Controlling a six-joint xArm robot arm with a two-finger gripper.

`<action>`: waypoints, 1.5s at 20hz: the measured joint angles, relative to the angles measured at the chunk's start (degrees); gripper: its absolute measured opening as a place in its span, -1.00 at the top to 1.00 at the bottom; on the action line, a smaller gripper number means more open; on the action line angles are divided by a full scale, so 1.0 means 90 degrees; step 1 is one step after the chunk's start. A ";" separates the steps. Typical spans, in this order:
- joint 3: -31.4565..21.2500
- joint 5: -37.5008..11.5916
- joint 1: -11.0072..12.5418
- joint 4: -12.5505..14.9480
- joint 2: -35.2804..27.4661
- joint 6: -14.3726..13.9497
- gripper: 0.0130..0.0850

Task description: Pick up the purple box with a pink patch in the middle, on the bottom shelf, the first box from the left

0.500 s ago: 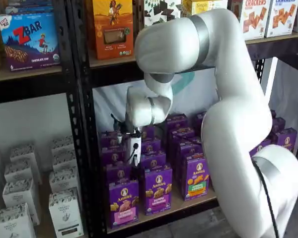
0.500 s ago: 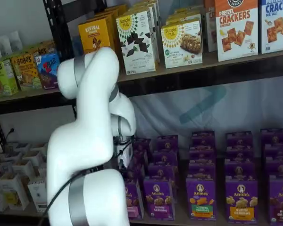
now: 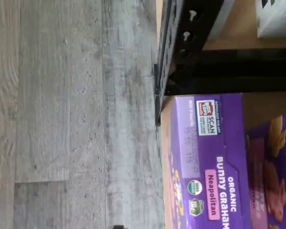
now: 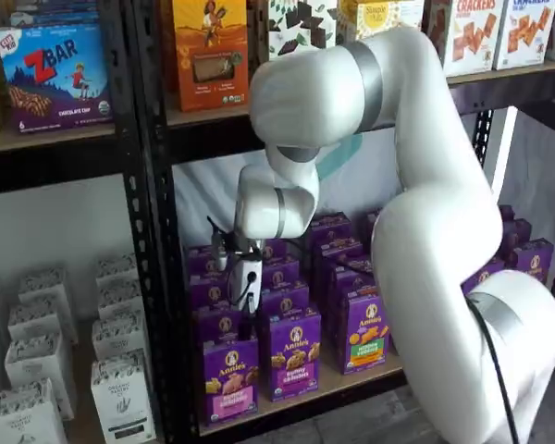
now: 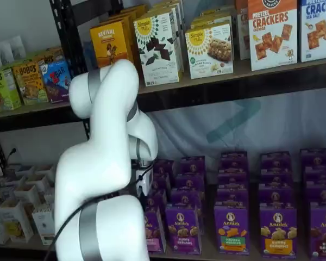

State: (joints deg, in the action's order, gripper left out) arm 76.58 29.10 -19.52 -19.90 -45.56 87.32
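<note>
The purple box with the pink band (image 4: 229,379) stands upright at the front left of the bottom shelf (image 4: 351,377). In a shelf view it shows again (image 5: 154,237), partly hidden behind the arm. The wrist view shows its purple top with a pink "Neapolitan" label (image 3: 207,167), close below the camera. My gripper (image 4: 247,319) hangs just above and slightly behind this box. Its white body shows, but the dark fingers blend into the boxes, so no gap can be seen.
More purple Annie's boxes with purple (image 4: 294,356) and green (image 4: 365,333) bands stand to the right and behind. A black perforated post (image 4: 157,277) rises just left of the box. White boxes (image 4: 120,393) fill the neighbouring bay. Grey plank floor (image 3: 62,119) lies in front of the shelf.
The arm's upper links have sunk and shifted slightly. The gripper stays over the front-left box at almost the same spot.
</note>
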 joint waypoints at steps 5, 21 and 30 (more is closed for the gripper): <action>0.0167 -0.0140 -0.0022 0.0205 -0.0246 -0.0186 -1.00; 0.0752 -0.0523 -0.0109 0.0771 -0.1131 -0.0732 -1.00; 0.0987 -0.0755 -0.0150 0.1009 -0.1512 -0.0973 -1.00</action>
State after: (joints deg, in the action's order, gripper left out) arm 85.47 22.31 -20.87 -10.81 -59.17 78.57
